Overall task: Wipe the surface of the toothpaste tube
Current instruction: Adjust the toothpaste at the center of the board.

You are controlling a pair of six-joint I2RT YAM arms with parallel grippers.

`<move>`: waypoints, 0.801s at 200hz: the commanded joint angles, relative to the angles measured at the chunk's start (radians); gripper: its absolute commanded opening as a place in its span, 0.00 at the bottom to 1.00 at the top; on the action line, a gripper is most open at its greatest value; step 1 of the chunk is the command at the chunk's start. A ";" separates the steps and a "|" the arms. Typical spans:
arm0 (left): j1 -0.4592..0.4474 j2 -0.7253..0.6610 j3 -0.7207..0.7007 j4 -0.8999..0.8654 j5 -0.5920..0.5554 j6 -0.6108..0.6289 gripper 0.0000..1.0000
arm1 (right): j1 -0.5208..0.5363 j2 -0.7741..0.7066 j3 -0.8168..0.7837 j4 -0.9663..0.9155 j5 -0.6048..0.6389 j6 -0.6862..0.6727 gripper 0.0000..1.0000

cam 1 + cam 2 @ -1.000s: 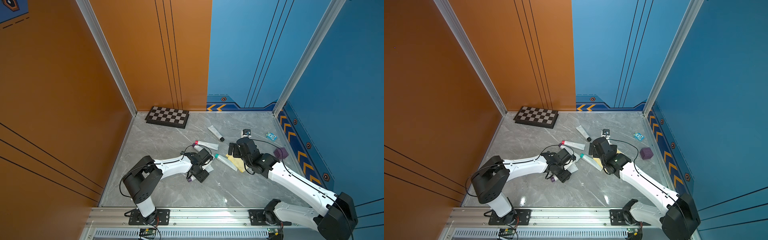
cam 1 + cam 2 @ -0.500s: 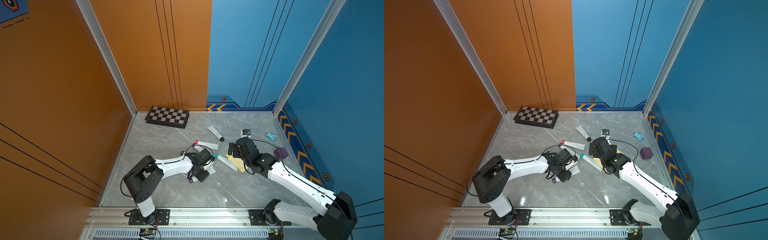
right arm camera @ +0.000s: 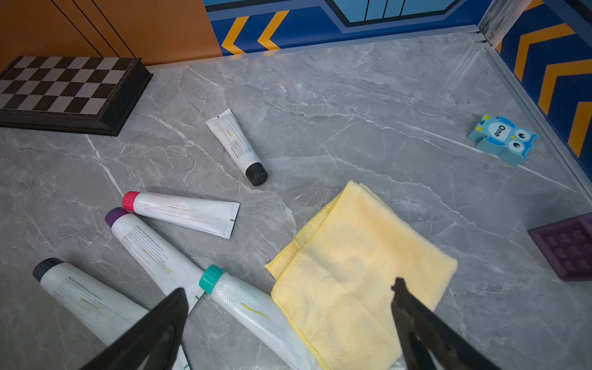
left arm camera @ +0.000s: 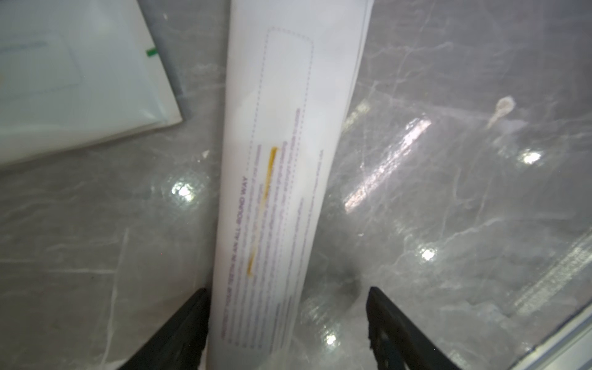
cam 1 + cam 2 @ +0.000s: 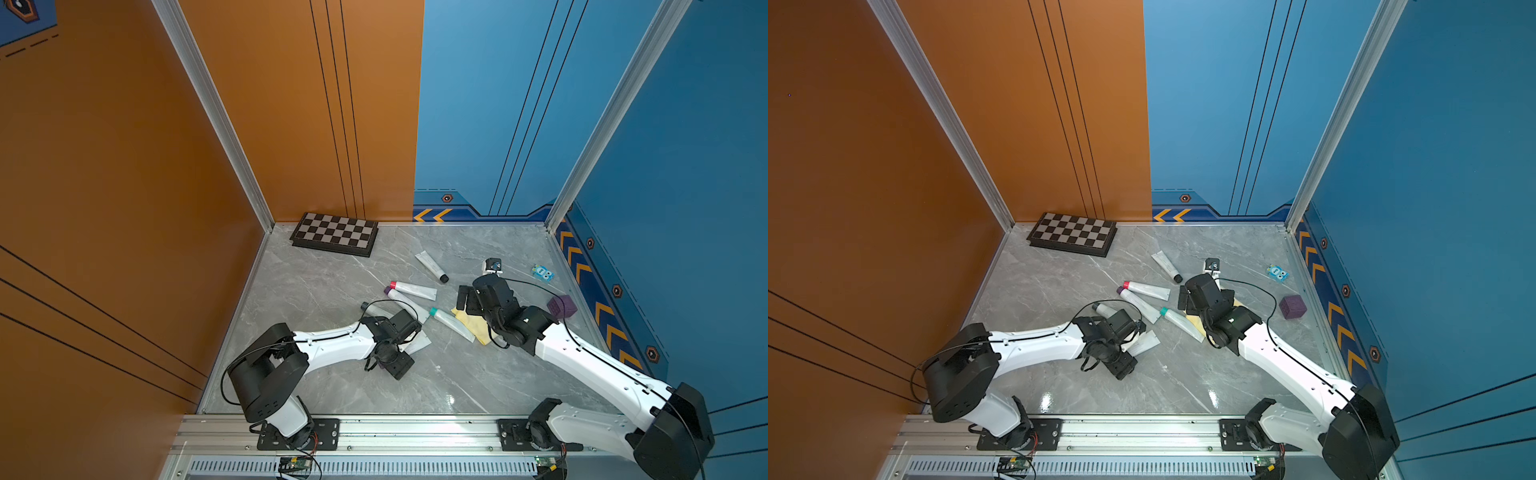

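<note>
Clock face laid on the marble table [image 5: 307, 291], 12 at the back wall [image 5: 478, 124], as in both top views. Open lanes: 9 to 10 beside the orange wall [image 5: 124, 249]; 12 to 1 along the back wall; 5 to 6 at the front edge. Obstacles: chessboard [image 5: 334, 235] at 11; toothpaste tubes [image 5: 415, 290] fanned from centre toward 1, the teal-capped tube [image 5: 453, 326] lying against the yellow cloth [image 5: 471, 326] at 3; purple block [image 5: 562, 306] and owl eraser [image 5: 543, 273] near the wall at 2 to 3. Left arm [image 5: 332, 347] bars 7 to 8, right arm [image 5: 590, 365] bars 4.
</note>
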 commanded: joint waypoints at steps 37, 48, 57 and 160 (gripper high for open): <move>0.012 0.059 0.018 -0.023 0.007 0.011 0.58 | -0.005 0.011 0.006 -0.029 -0.005 0.014 1.00; 0.012 0.073 0.022 -0.024 0.012 0.018 0.47 | -0.006 0.009 0.003 -0.030 -0.002 0.014 1.00; 0.013 0.082 0.028 -0.022 0.010 0.022 0.40 | -0.007 0.009 0.001 -0.030 -0.003 0.014 1.00; 0.027 0.057 0.038 -0.017 -0.034 0.046 0.21 | -0.062 0.021 -0.006 -0.030 -0.064 0.049 1.00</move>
